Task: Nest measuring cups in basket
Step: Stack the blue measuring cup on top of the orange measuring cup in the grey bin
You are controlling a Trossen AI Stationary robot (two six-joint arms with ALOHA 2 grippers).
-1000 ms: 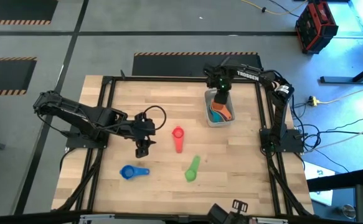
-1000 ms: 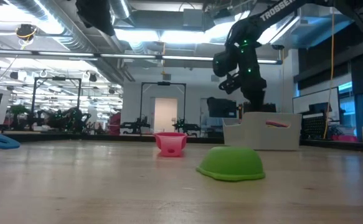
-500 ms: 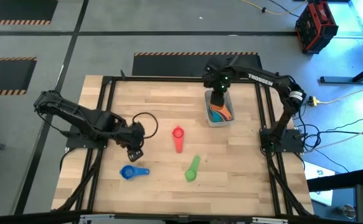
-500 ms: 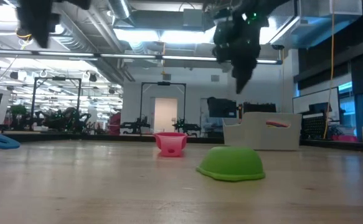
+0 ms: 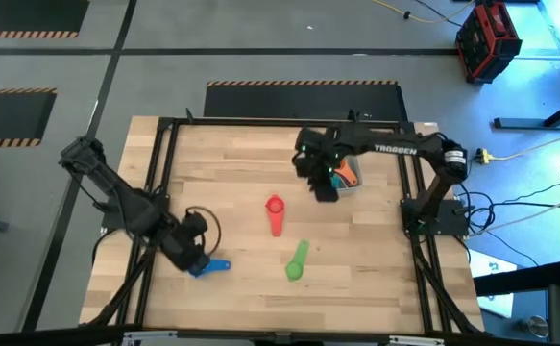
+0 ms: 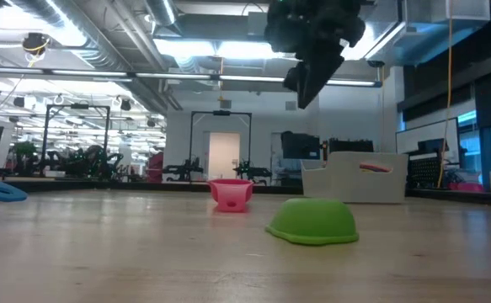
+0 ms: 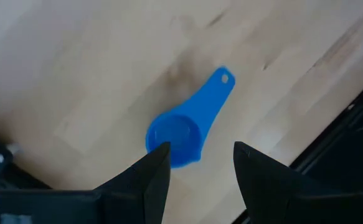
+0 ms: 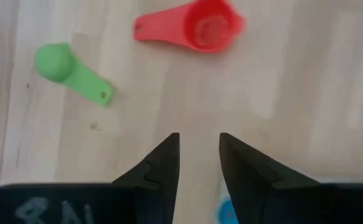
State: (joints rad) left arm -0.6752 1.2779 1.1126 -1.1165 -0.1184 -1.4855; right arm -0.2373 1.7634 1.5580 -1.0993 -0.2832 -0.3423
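The blue cup (image 7: 181, 130) lies on the table near its near-left corner (image 5: 207, 268). My left gripper (image 7: 197, 155) hovers open above it (image 5: 188, 252), both fingers well above the cup without touching. The red cup (image 5: 275, 213) stands bowl up at mid-table. The green cup (image 5: 297, 261) rests bowl down (image 6: 312, 220). The basket (image 6: 359, 178) sits at the far right with an orange cup (image 5: 349, 173) inside, partly hidden by my right arm. My right gripper (image 8: 198, 146) is open and empty, high over the table just left of the basket (image 5: 323, 181).
A black frame rail (image 5: 159, 192) borders the table on the left and another (image 5: 409, 183) on the right. Bare wood lies between the red cup and the basket and along the far edge.
My left gripper has swung from beside the red cup toward the table's near-left corner and now hangs over the blue cup. My right gripper has risen out of the basket and moved left, toward the red cup. The cups on the table have stayed put.
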